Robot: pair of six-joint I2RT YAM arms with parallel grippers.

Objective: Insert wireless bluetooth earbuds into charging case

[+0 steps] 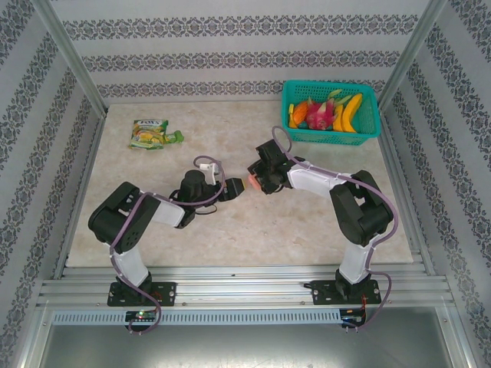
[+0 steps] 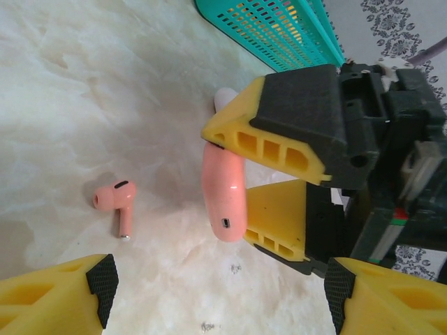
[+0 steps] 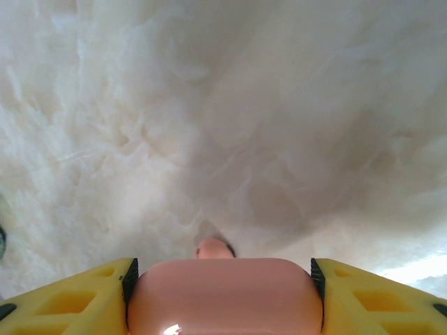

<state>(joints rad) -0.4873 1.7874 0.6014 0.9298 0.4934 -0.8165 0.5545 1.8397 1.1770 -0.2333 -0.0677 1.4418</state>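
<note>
Fingertips of both arms nearly meet near the middle of the table in the top view: the left gripper (image 1: 230,188) faces the right gripper (image 1: 252,182), which carries a spot of pink between its jaws. The table (image 1: 153,230) is pale and marble-patterned, fenced by aluminium rails (image 1: 73,57) and walls (image 1: 230,38) of grey patterned wallpaper. A teal basket (image 1: 330,138) of toy fruit (image 1: 337,111) stands at the far right, and a green snack packet (image 1: 153,135) lies far left.

From the left wrist, that gripper's yellow, black-padded fingers (image 2: 63,293) stand wide apart with only bare table between them. Ahead, the right gripper pinches a pink charging case (image 2: 223,195) from two sides. The case's long axis runs up and down the picture, and a small dark slot near its lower end faces the camera. A pale rounded bit (image 2: 225,98) shows behind the upper finger; I cannot tell what it is. Left of the case and well apart from it, a pink earbud (image 2: 120,206) lies on the table, head up-left and stem pointing down the picture.

From the right wrist, the fingers (image 3: 70,300) press the case on both sides, its long axis across the picture. A small pink nub (image 3: 213,248) pokes above its far edge.
</note>
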